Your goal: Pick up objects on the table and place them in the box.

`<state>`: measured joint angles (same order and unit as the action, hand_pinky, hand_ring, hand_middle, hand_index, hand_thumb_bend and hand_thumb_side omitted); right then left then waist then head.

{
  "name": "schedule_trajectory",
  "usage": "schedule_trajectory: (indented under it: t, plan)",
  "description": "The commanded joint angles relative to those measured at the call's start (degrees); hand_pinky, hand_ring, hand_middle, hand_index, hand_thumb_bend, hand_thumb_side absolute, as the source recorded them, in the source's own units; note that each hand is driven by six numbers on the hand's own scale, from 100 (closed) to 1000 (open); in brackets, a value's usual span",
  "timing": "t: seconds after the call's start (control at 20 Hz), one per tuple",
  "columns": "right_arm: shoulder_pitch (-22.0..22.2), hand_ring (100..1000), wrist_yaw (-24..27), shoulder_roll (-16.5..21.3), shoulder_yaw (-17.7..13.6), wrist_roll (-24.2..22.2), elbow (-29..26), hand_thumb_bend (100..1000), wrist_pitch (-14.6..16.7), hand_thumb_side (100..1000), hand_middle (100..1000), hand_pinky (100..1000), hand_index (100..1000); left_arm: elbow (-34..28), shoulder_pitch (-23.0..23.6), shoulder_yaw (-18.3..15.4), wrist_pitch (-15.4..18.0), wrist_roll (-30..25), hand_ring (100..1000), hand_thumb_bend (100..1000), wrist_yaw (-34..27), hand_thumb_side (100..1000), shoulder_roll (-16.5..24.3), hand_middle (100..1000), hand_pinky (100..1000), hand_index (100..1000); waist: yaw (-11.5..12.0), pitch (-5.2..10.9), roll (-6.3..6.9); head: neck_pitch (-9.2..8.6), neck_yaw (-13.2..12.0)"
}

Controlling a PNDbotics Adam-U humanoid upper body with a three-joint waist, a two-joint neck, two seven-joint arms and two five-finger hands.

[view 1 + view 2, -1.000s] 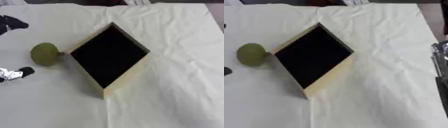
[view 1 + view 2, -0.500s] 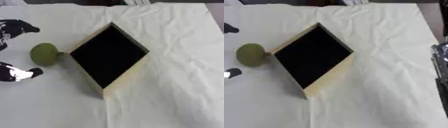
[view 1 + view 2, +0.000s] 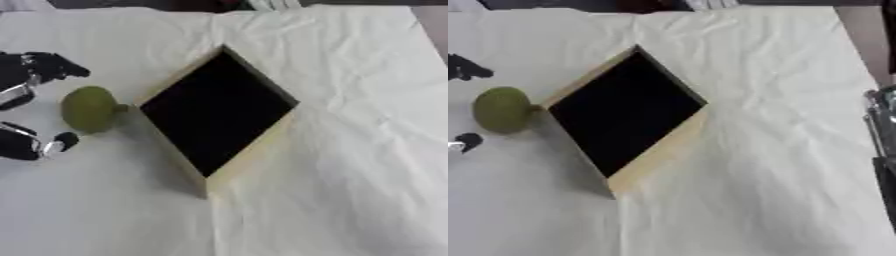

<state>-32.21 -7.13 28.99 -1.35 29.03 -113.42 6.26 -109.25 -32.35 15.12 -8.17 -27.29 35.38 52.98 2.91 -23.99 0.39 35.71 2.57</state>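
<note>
My left hand (image 3: pixel 26 107) sits spread open at the table's (image 3: pixel 350 175) left edge, fingers either side of the green fruit (image 3: pixel 88 109) without gripping it. The fruit lies just beside the box's (image 3: pixel 249 157) left corner. I cannot tell my right hand's state.

Black-and-silver left hand (image 3: pixel 26 107) enters at left edge, fingers and thumb spread either side of a round olive-green fruit (image 3: pixel 88 109), not touching it. Fruit sits just beside the left corner of the square tan, dark-lined box (image 3: pixel 249 152) on a wrinkled white cloth (image 3: pixel 350 175).
</note>
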Motion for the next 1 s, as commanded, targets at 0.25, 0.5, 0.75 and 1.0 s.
schedule_trajectory:
  t: [0.25, 0.5, 0.75, 1.0]
  plan:
    - [-0.37, 730, 0.30, 0.83, -0.20, -0.09, -1.17, 332, -0.01, 687, 724, 823, 862, 1.62, -1.20, -0.13, -0.72, -0.47, 817, 383, 2.08, 100, -0.17, 822, 845, 934, -0.03, 1.15, -0.01, -0.30, -0.22]
    - [-0.47, 730, 0.32, 0.85, -0.19, -0.13, -1.17, 331, 0.05, 687, 724, 824, 862, 3.62, -1.77, 0.07, -1.36, -0.43, 826, 399, 3.77, 100, -1.29, 831, 852, 938, -0.10, 1.12, -0.12, -0.43, -0.24]
    - [-0.52, 731, 0.38, 0.77, -0.15, -0.18, -1.17, 331, 0.07, 687, 724, 824, 862, 6.39, -2.17, 0.47, -1.59, -0.11, 830, 407, 6.20, 116, -2.38, 835, 855, 940, -0.12, 1.01, -0.18, -0.65, -0.21]
    - [-0.49, 731, 0.45, 0.63, -0.12, -0.19, -1.17, 330, 0.00, 687, 724, 824, 862, 8.66, -3.04, 0.93, -1.30, 0.21, 831, 403, 7.39, 120, -3.62, 836, 853, 940, -0.17, 0.87, -0.27, -0.91, -0.38]
